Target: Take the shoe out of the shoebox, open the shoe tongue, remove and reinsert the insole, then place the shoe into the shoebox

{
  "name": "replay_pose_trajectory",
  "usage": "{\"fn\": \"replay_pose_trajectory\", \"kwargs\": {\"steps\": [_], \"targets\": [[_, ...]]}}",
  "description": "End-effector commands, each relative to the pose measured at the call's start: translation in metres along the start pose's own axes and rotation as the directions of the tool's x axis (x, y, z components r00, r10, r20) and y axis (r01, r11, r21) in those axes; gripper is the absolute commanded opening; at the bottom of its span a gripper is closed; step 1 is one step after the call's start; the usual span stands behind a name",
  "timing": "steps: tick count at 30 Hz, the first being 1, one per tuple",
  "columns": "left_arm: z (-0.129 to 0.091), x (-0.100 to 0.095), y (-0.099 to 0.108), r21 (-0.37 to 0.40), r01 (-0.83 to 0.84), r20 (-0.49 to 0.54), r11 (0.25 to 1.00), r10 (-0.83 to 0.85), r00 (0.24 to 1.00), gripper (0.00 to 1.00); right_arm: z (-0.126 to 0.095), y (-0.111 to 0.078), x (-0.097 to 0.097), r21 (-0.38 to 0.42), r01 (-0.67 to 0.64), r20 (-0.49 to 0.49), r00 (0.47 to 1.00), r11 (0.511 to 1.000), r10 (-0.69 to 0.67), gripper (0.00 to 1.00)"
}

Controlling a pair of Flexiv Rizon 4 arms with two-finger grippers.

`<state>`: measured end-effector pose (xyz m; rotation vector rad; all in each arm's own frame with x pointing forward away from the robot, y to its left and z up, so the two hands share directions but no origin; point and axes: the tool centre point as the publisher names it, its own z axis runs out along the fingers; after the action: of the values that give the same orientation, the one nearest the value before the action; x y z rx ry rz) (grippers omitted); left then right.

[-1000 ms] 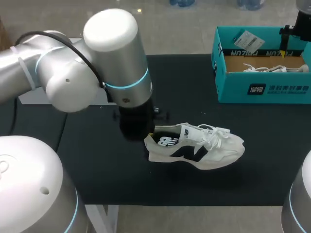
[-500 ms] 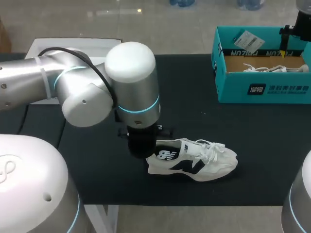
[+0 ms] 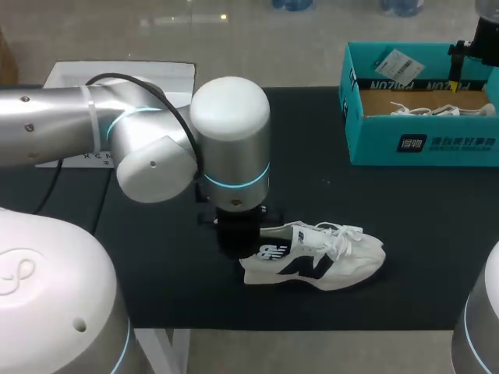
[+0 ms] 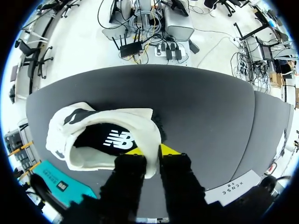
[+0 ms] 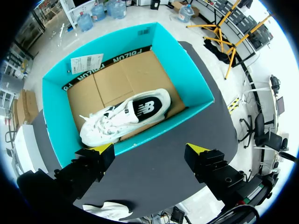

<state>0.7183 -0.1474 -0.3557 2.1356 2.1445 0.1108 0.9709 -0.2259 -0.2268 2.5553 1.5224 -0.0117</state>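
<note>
The left gripper (image 4: pixel 152 150) pinches the heel of the shoe (image 3: pixel 320 253), which sits near the table's (image 3: pixel 390 202) near edge, toe pointing right. At far right, the box (image 3: pixel 421 144) holds a second shoe (image 5: pixel 126 112). The right gripper (image 5: pixel 149 149) hangs above it, fingers spread and holding nothing.

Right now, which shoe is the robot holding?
The shoe outside the box: the left hand grips its heel. The other shoe lies untouched inside, under the open right hand.

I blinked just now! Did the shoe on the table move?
Yes. The shoe, held by the left gripper, was lowered toward the table.
</note>
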Motion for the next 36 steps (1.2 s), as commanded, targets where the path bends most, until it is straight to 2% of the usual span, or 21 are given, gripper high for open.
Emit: {"fn": "replay_pose_trajectory", "kwargs": {"steps": [1, 6, 10, 14, 19, 21, 23, 25, 36], "targets": [[-0.009, 0.003, 0.001, -0.011, 0.017, 0.011, 1.0, -0.016, 1.0, 1.0, 0.0, -0.001, 0.0, -0.003, 0.0, -0.001, 1.0, 1.0, 0.0, 1.0], [-0.044, 0.017, 0.007, -0.002, 0.112, 0.087, 0.994, -0.111, 0.99, 1.0, 0.0, -0.001, 0.0, -0.003, 0.0, -0.001, 1.0, 1.0, 0.0, 1.0], [-0.067, 0.04, 0.017, 0.104, 0.295, 0.174, 0.95, -0.309, 0.935, 1.0, 0.0, -0.001, 0.0, -0.003, 0.0, -0.001, 1.0, 1.0, 0.0, 1.0], [-0.079, 0.068, 0.014, 0.231, 0.459, 0.237, 0.858, -0.507, 0.829, 1.0, 0.0, -0.001, 0.0, -0.003, 0.0, -0.001, 1.0, 1.0, 0.0, 1.0], [-0.074, 0.098, 0.001, 0.42, 0.607, 0.212, 0.675, -0.723, 0.658, 1.0, 0.0, -0.001, 0.0, -0.003, 0.0, -0.001, 1.0, 1.0, 0.0, 1.0], [-0.07, 0.106, -0.006, 0.414, 0.691, 0.179, 0.592, -0.798, 0.576, 1.0, 0.0, -0.001, 0.0, -0.003, 0.0, -0.001, 1.0, 1.0, 0.0, 1.0], [-0.068, 0.114, -0.013, 0.446, 0.745, 0.132, 0.496, -0.86, 0.493, 1.0, 0.0, -0.001, 0.0, -0.003, 0.0, -0.001, 1.0, 1.0, 0.0, 1.0], [-0.073, 0.116, -0.019, 0.444, 0.751, 0.128, 0.488, -0.865, 0.486, 1.0, 0.0, -0.001, 0.0, -0.003, 0.0, -0.001, 1.0, 1.0, 0.0, 1.0], [-0.073, 0.116, -0.019, 0.444, 0.751, 0.128, 0.488, -0.865, 0.486, 1.0, 0.0, -0.001, 0.0, -0.003, 0.0, -0.001, 1.0, 1.0, 0.0, 1.0]]}}
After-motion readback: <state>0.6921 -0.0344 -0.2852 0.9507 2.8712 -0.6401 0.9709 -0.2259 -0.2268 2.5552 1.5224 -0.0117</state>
